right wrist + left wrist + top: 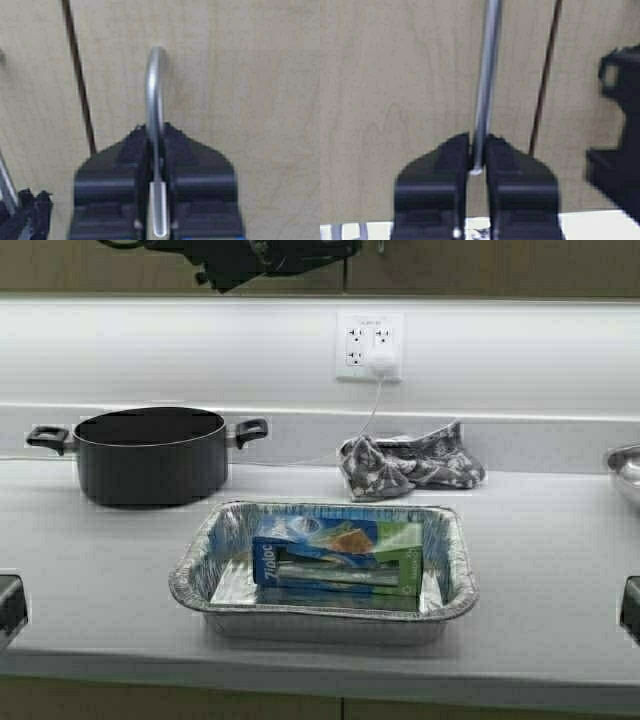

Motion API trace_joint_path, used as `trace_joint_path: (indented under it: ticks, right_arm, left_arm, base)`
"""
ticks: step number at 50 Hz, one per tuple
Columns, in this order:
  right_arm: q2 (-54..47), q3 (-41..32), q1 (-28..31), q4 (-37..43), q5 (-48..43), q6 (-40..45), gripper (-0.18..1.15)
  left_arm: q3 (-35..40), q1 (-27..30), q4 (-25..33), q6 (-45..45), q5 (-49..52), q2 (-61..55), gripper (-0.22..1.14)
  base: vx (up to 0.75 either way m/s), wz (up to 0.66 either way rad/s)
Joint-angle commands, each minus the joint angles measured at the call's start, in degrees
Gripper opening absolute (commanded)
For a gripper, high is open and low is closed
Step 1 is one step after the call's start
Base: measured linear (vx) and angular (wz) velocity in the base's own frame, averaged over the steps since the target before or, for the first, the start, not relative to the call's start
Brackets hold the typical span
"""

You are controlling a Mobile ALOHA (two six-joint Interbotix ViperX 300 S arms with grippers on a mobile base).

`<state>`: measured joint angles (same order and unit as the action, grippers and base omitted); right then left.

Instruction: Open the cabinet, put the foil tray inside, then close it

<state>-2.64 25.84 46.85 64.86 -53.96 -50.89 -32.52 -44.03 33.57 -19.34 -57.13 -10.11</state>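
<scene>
Both grippers are raised to the cabinet (450,270), whose tan wood-grain doors fill the top edge of the high view, at about twelve o'clock from the foil tray (325,570). In the left wrist view, the left gripper (477,150) is pinched narrow around a slim metal handle (487,75), the bar running straight up between its two black fingers (440,170), with the dark seam between the doors just beside it. In the right wrist view, the right gripper (156,150) is likewise clamped narrow on the other door's curved handle (154,100), which arches up and into the wood.

The foil tray sits on the grey counter (550,570), low and central, well apart from both grippers. A blue and green box (335,555) lies inside it. A black pot (150,452) stands at its ten o'clock, a crumpled grey cloth (410,465) at its one o'clock, and a steel bowl (625,472) at the far right edge.
</scene>
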Motion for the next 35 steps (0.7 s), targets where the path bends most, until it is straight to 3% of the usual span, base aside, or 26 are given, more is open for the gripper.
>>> trace_joint_path:
  ticks: [1, 5, 16, 29, 35]
  right_arm:
    - [1.76, 0.26, -0.88, 0.26, -1.32, 0.0, 0.03]
    - [3.34, 1.41, -0.88, 0.18, -0.97, -0.09, 0.1]
    - [10.37, 6.77, -1.05, 0.26, 4.83, -3.87, 0.06]
    - [20.92, 13.01, -2.81, 2.02, 18.81, -7.65, 0.06]
    - [26.46, 16.17, -6.15, 2.29, 24.52, -7.82, 0.06]
  left_arm:
    - [0.62, 0.44, -0.18, 0.44, -0.18, 1.49, -0.01]
    - [-0.62, 0.53, -0.18, 0.53, -0.18, 2.64, 0.07]
    - [-6.86, 0.53, -0.26, 0.09, 2.55, 9.76, 0.03]
    - [-14.85, 1.14, -0.26, -5.71, 11.07, 21.01, 0.03]
    - [-17.49, 4.75, -0.26, -8.17, 18.46, 26.37, 0.03]
  base:
    - [0.0, 0.0]
    - [0.0, 0.0]
    - [0.0, 0.0]
    - [0.0, -0.01]
    - [-0.02, -0.03]
